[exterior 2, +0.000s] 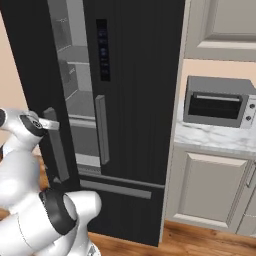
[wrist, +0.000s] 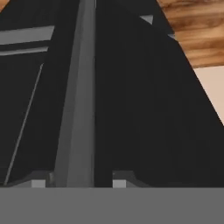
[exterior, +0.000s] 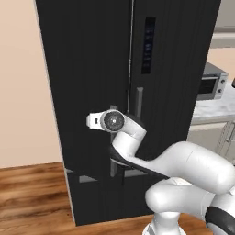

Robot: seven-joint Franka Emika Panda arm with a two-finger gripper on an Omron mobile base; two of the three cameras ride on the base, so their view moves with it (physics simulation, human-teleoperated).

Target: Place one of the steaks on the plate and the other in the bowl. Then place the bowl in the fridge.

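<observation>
The black fridge (exterior: 92, 55) stands right in front of me. Its left door (exterior 2: 35, 65) is ajar, and grey shelves (exterior 2: 75, 95) show through the gap. My gripper (wrist: 78, 183) is at the left door's grey vertical handle (wrist: 78, 100). Its two fingertips (wrist: 38, 182) stand on either side of the bar, with a small gap on one side, so the gripper is open and grips nothing. From the right base view the gripper (exterior 2: 52, 125) sits at the upper part of that handle (exterior 2: 57, 155). The steaks, the plate and the bowl are out of view.
The right door's handle (exterior 2: 101, 130) and the bottom drawer's bar (exterior 2: 115, 189) are close by. A grey toaster oven (exterior 2: 217, 102) sits on a marble counter (exterior 2: 215, 137) to the right, over beige cabinets. Wooden floor (exterior: 32, 193) and a beige wall lie to the left.
</observation>
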